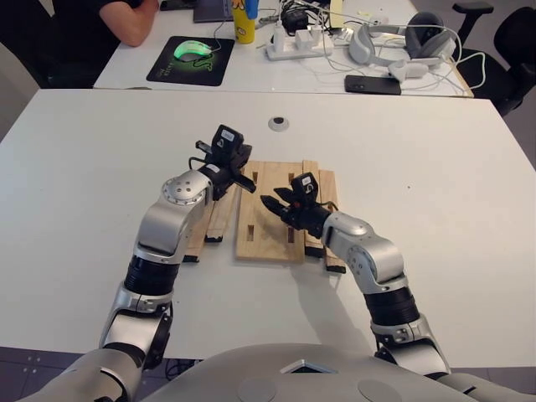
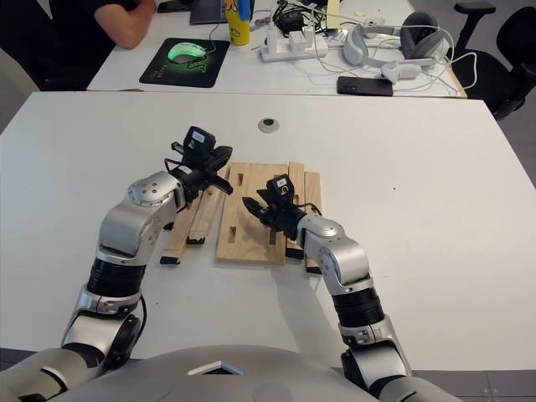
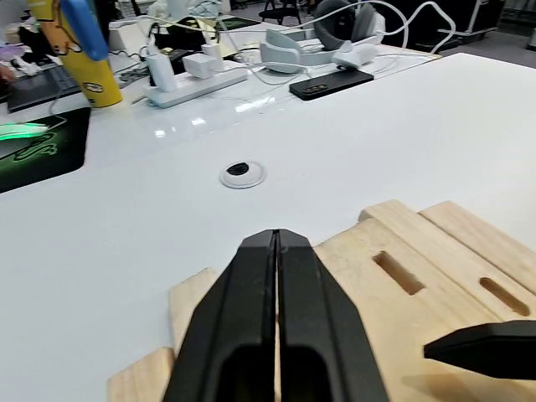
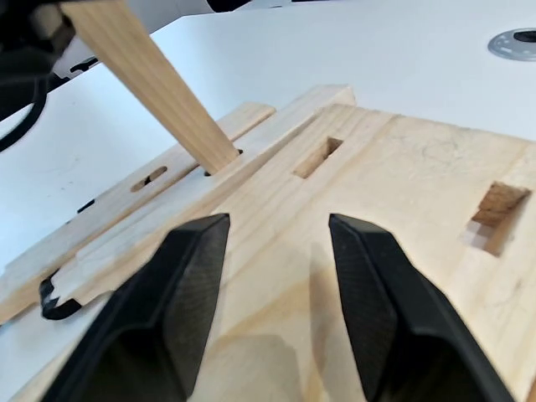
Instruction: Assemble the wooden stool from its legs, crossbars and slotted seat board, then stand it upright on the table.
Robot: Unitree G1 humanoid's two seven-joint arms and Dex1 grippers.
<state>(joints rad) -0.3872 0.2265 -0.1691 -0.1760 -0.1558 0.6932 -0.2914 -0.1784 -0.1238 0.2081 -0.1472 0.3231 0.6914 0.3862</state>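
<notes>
Seat board (image 1: 261,239) beneath right claw (image 1: 267,202)

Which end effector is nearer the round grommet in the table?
Left. The left end effector is at the board's far left corner, just short of the grommet; the right end effector is over the board's middle, farther back.

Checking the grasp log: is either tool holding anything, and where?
Right tool open, empty. Left tool shut; it does not grip the slanted stick.

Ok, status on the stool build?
Left gripper shut by the seat board edge. Right gripper open over it. Legs lie flat alongside; one bar tilted in a leg slot. Nothing blocking.
</notes>
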